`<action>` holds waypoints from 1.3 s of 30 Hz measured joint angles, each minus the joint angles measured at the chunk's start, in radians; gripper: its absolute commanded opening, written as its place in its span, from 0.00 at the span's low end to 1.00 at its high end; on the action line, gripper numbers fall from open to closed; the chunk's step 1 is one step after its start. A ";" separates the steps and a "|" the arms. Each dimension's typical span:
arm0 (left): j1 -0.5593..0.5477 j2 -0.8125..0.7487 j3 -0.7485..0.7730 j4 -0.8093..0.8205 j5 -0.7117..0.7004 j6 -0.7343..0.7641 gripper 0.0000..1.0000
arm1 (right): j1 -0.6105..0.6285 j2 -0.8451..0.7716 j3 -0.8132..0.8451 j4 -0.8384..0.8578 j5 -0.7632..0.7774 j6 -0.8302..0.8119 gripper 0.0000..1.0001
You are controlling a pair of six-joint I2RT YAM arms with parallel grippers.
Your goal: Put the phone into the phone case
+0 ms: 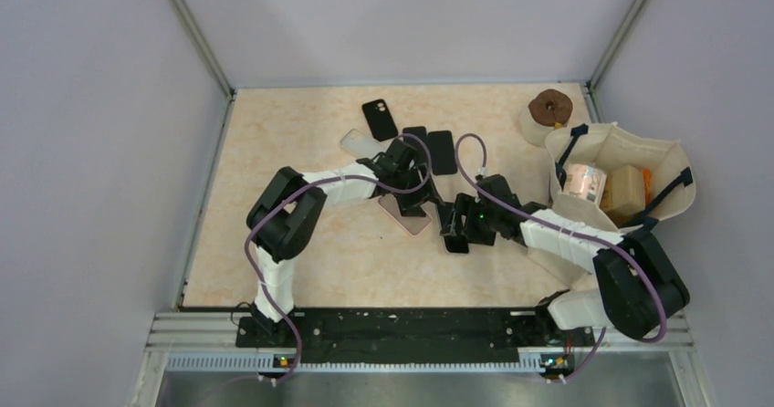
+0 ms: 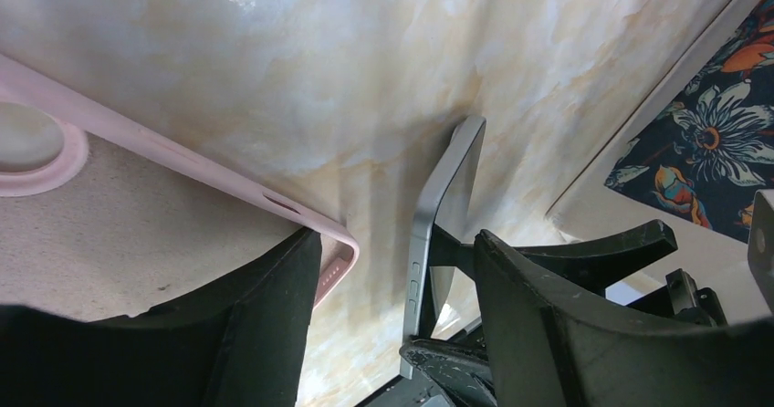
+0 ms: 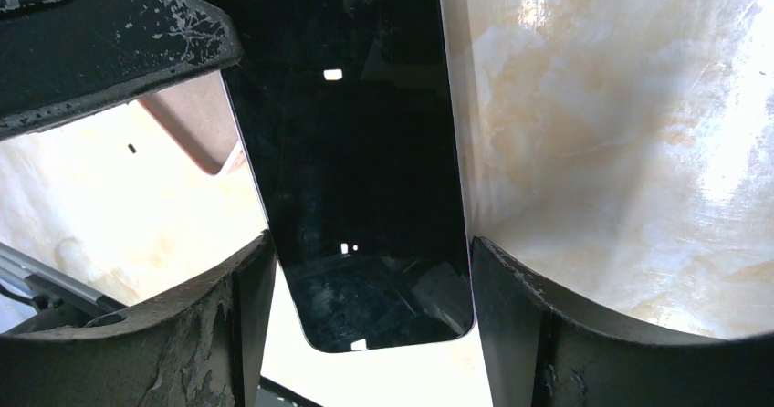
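While right gripper (image 3: 370, 252) clamps phone (image 3: 356, 151), left gripper (image 2: 397, 238) gapes astride case (image 2: 137, 206), spare cases (image 1: 380, 119) behind.

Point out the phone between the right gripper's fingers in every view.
Top external: phone at centre, dark, just right of the pink case.
Left wrist: phone right of centre, standing on edge, seen side-on.
Right wrist: phone fills the centre, screen facing the camera.
Shared landmark: the pink case, at left in the left wrist view, upper left beside the phone in the right wrist view.
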 measured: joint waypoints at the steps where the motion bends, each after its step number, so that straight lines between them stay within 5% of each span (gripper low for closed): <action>1: -0.001 0.000 0.000 -0.001 0.000 0.000 0.65 | 0.000 0.000 -0.001 0.001 0.000 0.001 0.44; 39: -0.051 0.021 0.110 -0.126 -0.099 0.004 0.49 | 0.001 -0.015 -0.013 -0.002 -0.006 0.006 0.43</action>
